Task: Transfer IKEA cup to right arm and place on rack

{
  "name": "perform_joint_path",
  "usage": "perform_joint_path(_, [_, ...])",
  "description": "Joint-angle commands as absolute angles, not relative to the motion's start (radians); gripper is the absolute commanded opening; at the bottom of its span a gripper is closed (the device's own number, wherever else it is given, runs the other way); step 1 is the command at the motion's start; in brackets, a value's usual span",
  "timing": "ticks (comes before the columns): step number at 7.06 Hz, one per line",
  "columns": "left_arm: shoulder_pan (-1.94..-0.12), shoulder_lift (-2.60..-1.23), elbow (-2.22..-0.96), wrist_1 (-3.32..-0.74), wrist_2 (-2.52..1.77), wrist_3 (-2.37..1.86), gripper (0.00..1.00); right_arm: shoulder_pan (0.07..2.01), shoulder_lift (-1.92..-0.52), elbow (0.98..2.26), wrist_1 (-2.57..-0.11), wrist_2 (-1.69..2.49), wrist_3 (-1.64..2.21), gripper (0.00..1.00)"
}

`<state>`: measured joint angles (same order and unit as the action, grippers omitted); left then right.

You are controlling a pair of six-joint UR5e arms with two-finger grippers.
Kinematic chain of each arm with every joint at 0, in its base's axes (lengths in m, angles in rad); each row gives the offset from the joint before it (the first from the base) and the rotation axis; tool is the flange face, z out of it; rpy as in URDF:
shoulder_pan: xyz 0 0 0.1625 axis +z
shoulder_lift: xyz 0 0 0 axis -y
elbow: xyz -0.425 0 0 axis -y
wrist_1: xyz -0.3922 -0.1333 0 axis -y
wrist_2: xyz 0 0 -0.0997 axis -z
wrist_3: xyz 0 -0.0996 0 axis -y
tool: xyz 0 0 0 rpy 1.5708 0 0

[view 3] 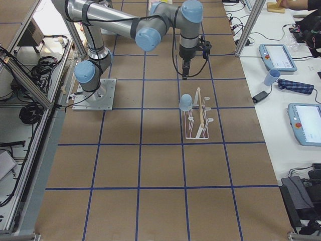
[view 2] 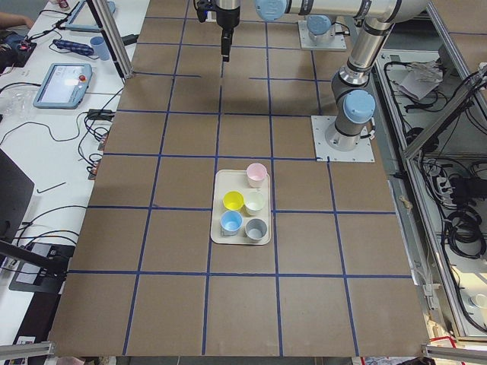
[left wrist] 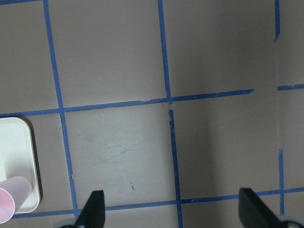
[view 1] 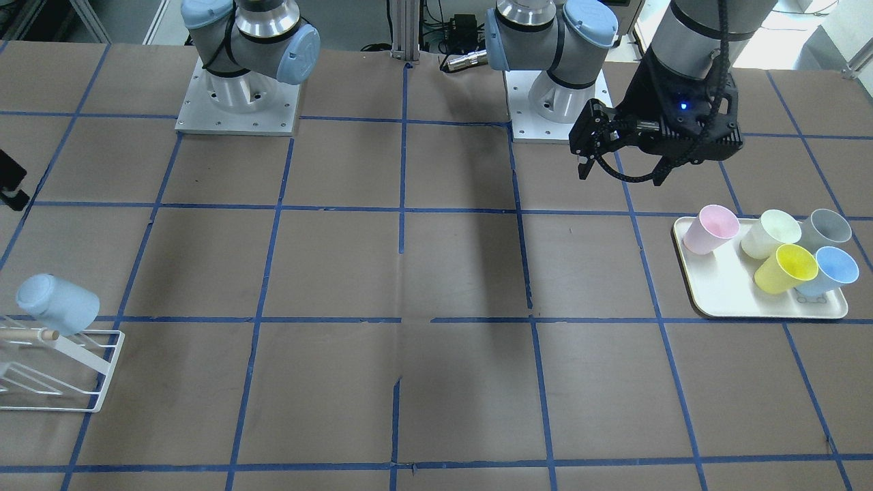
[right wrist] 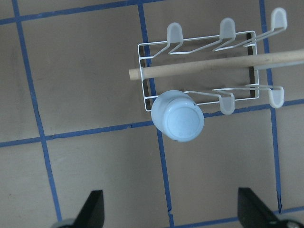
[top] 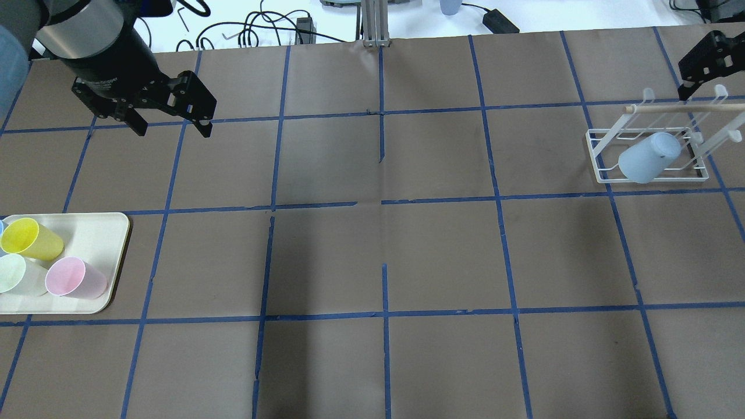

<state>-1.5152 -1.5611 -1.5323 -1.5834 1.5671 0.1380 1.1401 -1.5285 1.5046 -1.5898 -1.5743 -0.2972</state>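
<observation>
The IKEA cup is pale blue and hangs upside down on a prong of the white wire rack at the table's right end. Cup and rack show from above in the right wrist view, and in the overhead view the cup sits on the rack. My right gripper is open and empty, above and just clear of the rack. My left gripper is open and empty, above bare table away from the tray.
A cream tray at the table's left end holds a second blue cup, a yellow cup, a pink cup, a pale green cup and a grey cup. Brown table with blue tape grid lies between tray and rack.
</observation>
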Motion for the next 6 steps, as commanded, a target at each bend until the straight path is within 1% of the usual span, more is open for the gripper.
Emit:
perform_joint_path(1, [-1.514,-1.557,-1.539,-1.585,1.569,0.138,1.0,1.172,-1.572,1.5,-1.514,-1.569,-0.273,1.0])
perform_joint_path(4, [-1.514,-1.557,-1.537,-1.583,1.569,0.138,1.0,1.491,-1.562,1.486,-1.528,-1.563,-0.071,1.0])
perform_joint_path(6, [-1.516,-1.555,-1.542,-1.583,1.569,0.138,1.0,1.59,-1.551,1.488,-1.534,-1.56,0.105,1.0])
